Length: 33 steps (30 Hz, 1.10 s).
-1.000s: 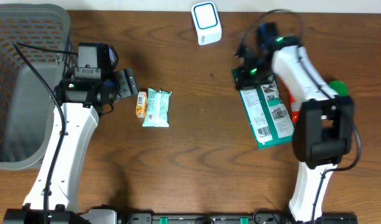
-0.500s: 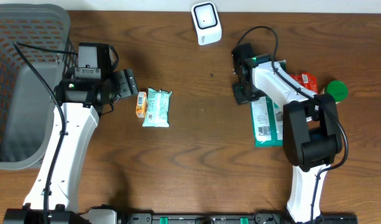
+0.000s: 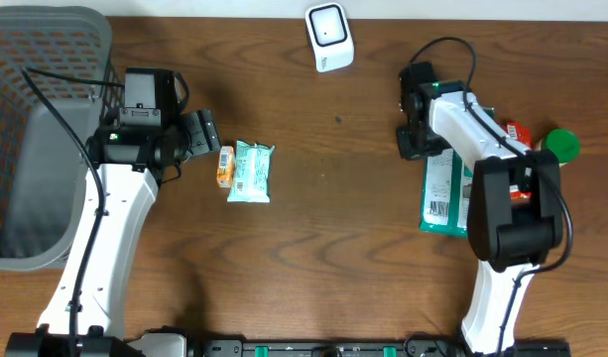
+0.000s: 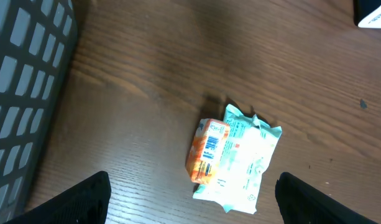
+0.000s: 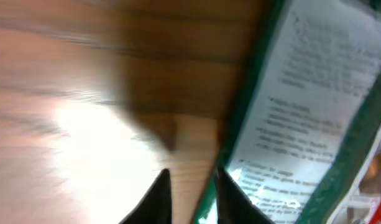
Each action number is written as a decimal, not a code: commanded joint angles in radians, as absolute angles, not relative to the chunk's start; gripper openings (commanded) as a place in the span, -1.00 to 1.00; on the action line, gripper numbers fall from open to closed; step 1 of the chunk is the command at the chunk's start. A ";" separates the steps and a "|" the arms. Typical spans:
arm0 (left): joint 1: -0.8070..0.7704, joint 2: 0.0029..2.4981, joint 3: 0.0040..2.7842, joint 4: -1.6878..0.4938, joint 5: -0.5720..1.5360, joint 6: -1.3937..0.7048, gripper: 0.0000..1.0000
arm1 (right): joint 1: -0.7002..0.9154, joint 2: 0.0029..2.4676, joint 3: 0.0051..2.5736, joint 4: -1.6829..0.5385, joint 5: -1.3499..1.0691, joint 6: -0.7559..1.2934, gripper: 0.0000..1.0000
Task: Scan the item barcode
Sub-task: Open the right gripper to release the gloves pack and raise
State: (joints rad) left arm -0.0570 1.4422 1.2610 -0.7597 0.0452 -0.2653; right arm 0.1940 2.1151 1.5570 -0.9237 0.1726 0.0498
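Note:
A flat green package (image 3: 444, 193) with a white printed back lies on the table at the right, barcode side up. My right gripper (image 3: 415, 142) sits at its top left corner. In the right wrist view the green package (image 5: 302, 93) fills the right side. The right gripper (image 5: 193, 199) is open only a narrow way, with wood showing in the gap and the package's green edge against the right finger. The white scanner (image 3: 328, 37) stands at the back middle. My left gripper (image 3: 200, 133) is wide open, just left of a small orange pack (image 3: 224, 167) and a mint wipes pack (image 3: 251, 172).
A grey mesh basket (image 3: 36, 59) fills the far left. A red packet (image 3: 519, 132) and a green cap (image 3: 561, 146) lie right of the green package. In the left wrist view the orange pack (image 4: 206, 149) and wipes pack (image 4: 243, 162) lie ahead of the left gripper (image 4: 191, 190).
My right gripper has carried the green package to the right and turned it lengthwise, then parted its jaws a little. The left arm has not moved.

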 commanded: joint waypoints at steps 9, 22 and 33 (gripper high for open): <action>-0.056 1.445 1.274 -0.762 0.033 -0.267 0.71 | 0.197 1.937 1.589 -1.049 -0.079 0.057 -0.15; -0.056 1.445 1.274 -0.762 0.033 -0.267 0.71 | 0.204 1.938 1.290 -0.926 -0.117 0.060 -0.20; -0.056 1.445 1.274 -0.762 0.033 -0.267 0.71 | 0.193 1.937 1.198 -0.925 0.057 0.059 -0.21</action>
